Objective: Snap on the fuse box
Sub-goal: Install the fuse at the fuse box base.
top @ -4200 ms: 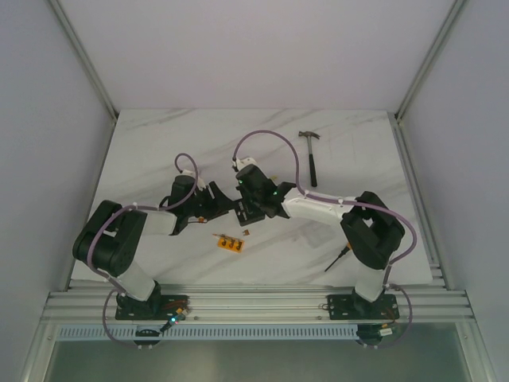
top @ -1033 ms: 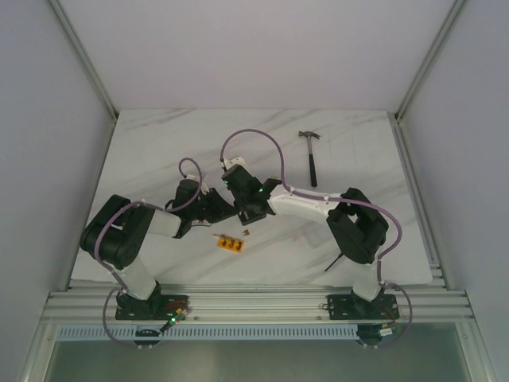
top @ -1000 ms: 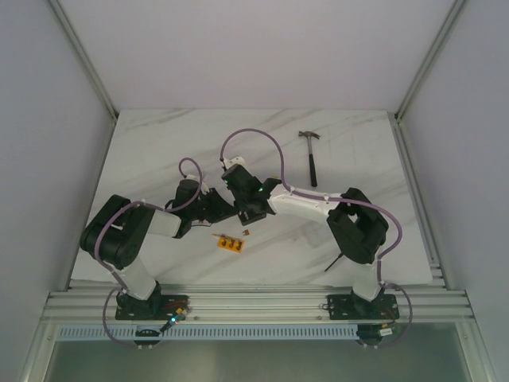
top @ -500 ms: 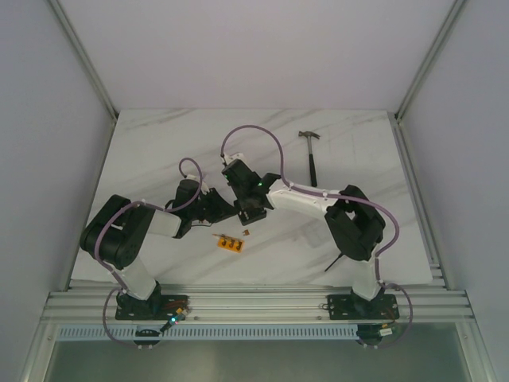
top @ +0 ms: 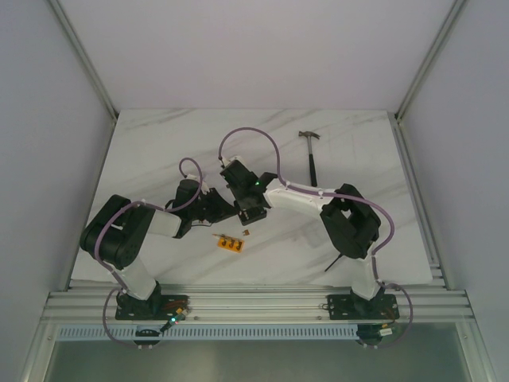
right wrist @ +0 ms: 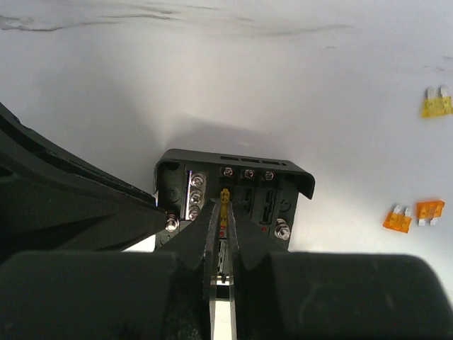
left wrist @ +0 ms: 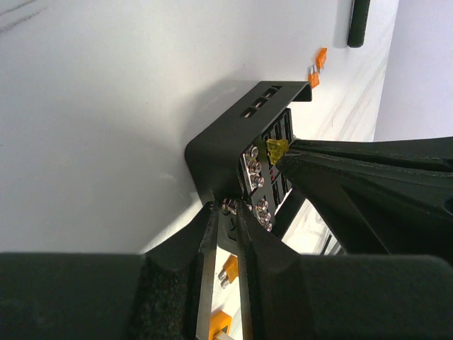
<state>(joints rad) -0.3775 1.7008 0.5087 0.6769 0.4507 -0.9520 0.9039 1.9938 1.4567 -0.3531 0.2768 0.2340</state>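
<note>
at frame centre, the left gripper [left wrist: 226,210] is clamped on the fuse box [left wrist: 226,142] edge. the right gripper [right wrist: 224,209] pinches a yellow fuse [right wrist: 225,195] at its slots.

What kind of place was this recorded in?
Probably a lab robot cell: a marble-look table boxed in by plain panels on aluminium framing, holding a fuse box, hammer and loose fuses.

The fuse box [right wrist: 237,164] is black with silver screws [right wrist: 193,196]; the fuse [right wrist: 224,195] is yellow. Loose fuses [right wrist: 398,219] are orange and yellow. The table [top: 159,143] is white with grey veins, the cables [top: 250,131] purple, the hammer [top: 312,165] black-handled.
</note>
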